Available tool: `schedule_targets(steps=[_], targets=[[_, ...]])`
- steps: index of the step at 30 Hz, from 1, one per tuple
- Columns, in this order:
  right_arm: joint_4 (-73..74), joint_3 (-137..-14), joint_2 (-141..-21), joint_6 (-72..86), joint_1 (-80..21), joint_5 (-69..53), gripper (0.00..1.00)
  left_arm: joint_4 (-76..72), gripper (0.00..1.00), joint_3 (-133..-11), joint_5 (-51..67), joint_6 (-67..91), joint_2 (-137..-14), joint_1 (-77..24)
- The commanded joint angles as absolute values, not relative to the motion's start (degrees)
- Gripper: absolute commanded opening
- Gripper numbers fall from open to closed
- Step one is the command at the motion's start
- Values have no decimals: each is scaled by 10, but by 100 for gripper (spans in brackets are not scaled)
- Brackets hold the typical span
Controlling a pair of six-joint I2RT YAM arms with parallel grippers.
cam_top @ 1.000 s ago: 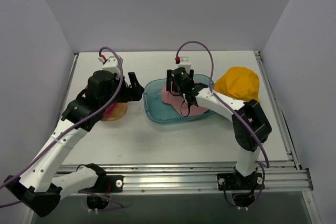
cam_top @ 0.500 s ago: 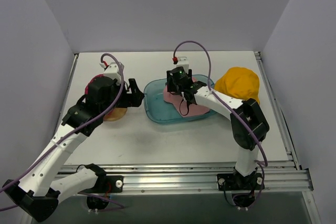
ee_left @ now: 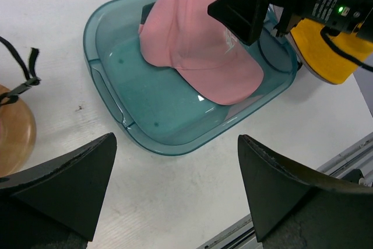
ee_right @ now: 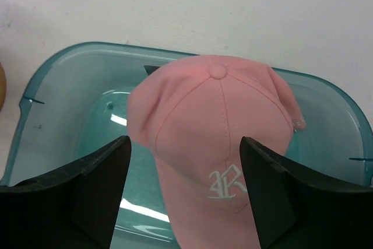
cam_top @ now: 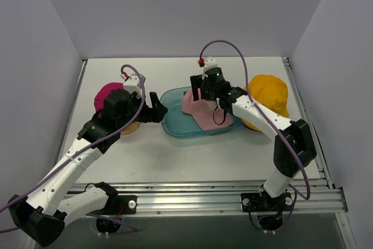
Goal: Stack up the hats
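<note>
My right gripper [ee_right: 186, 193] has lifted off the pale pink hat [ee_right: 215, 121] with fingers spread and empty, leaving it lying in the teal tray [ee_right: 55, 106], and my left gripper [ee_left: 178, 193], also wide apart, has drawn near, so stacking awaits a fresh grasp.

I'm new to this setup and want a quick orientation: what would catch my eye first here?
A pale pink hat lies in the teal tray at mid-table, with the right gripper open above it. A yellow-orange hat sits right of the tray. A magenta hat sits far left, behind the open left gripper.
</note>
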State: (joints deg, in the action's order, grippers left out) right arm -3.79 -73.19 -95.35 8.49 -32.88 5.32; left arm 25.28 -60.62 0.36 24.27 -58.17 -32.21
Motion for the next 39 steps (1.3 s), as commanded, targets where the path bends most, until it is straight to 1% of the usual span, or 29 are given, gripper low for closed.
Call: schedule_targets(steps=[1,5,10,12,15,16,17,19,20,21,22,28,31,37,39], targets=[[-2,-755,-966,47,-303,4,71,151,94,-577,51,247,-591,-323],[45,-780,-1014,11,-283,-74,71,88,94,-553,45,248,-590,-323],[37,-793,-1037,11,-281,-61,71,43,94,-525,33,272,-566,-324],[41,-801,-1051,11,-282,-52,68,27,94,-505,39,277,-559,-324],[33,-806,-1056,16,-281,-46,53,10,94,-484,46,278,-548,-325],[32,-807,-1056,18,-282,-43,46,10,94,-483,46,275,-548,-325],[32,-809,-1052,19,-282,-41,31,11,94,-482,44,273,-549,-326],[32,-812,-1044,20,-281,-39,19,15,94,-485,35,270,-555,-326],[33,-815,-1034,20,-281,-39,10,18,94,-486,36,271,-558,-327],[33,-816,-1028,21,-282,-40,6,18,94,-487,42,272,-561,-327],[33,-818,-1022,23,-282,-40,0,18,94,-489,45,273,-562,-328],[22,-816,-956,73,-283,-30,0,33,94,-500,55,279,-561,-330],[-21,-793,-904,147,-289,-20,0,26,94,-497,75,288,-555,-330],[-106,-723,-765,296,-315,47,0,10,94,-480,88,315,-523,-331],[-146,-703,-717,360,-318,52,0,-22,94,-476,103,321,-516,-331]])
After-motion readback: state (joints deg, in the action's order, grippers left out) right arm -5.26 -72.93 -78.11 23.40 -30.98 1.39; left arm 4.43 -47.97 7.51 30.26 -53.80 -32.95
